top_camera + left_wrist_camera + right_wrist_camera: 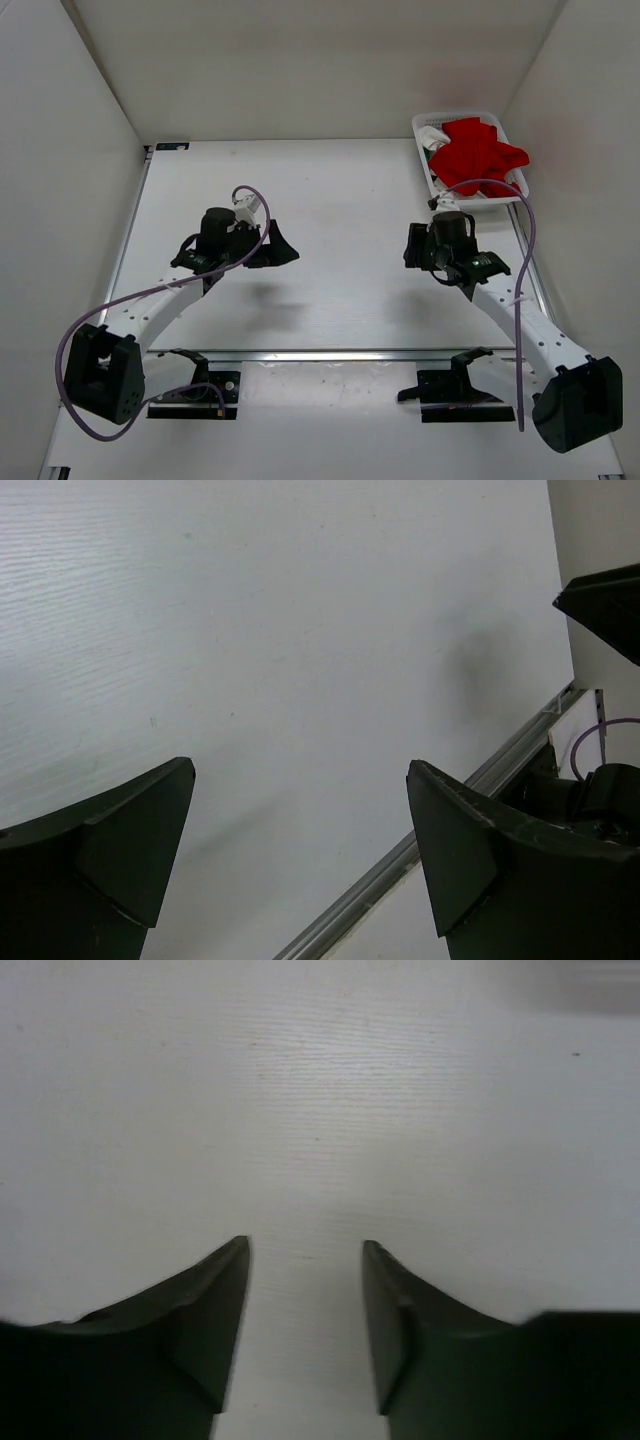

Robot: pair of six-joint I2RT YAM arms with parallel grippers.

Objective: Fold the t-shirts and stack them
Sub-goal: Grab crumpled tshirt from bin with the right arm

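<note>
The right pincer [413,246] is about half open with nothing between its jaws, hanging over bare tabletop [340,190]. The left pincer [278,246] is spread wider and just as empty. Seen from above, the red t-shirt [478,150] lies at about 1 o'clock from the right pincer and near it. From the left pincer it lies at about 2 o'clock and well apart, so I judge the right arm the one to reach. The shirt is crumpled in the white mesh basket [455,115] at the far right corner, one flap spilling over the rim at 3 o'clock. Bunched like this, it shows no clear long axis. A scrap of white t-shirt [432,135] shows beside it at 9 o'clock. I cannot make out a green one for certain.
</note>
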